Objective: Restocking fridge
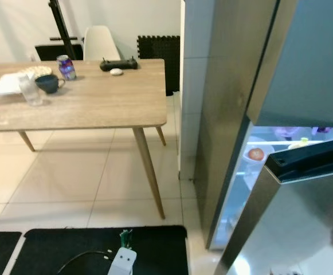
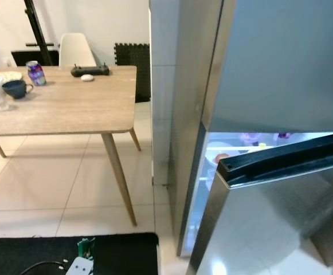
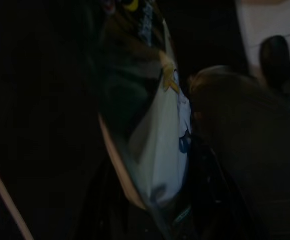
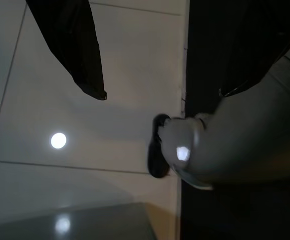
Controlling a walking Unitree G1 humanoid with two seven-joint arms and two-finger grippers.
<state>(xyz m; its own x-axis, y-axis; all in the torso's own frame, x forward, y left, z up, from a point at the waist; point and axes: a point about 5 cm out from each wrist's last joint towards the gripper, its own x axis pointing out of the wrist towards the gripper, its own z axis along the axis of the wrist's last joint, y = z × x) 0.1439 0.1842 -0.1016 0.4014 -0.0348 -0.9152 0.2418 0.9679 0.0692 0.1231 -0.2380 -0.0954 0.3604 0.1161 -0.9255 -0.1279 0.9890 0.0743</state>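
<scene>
Fridge (image 1: pixel 229 114) door (image 2: pixel 269 217) is ajar beside the table (image 1: pixel 86 103), left gripper (image 3: pixel 184 190) fingers look clamped on a printed packet (image 3: pixel 159 140), so I'd widen the door first; right fingers, can't tell.

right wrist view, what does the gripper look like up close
One long black finger shows against the pale floor tiles: flat, strap-like, matte, tapering to a rounded tip. The left wrist view is too dark to make out that gripper's fingers.
</scene>
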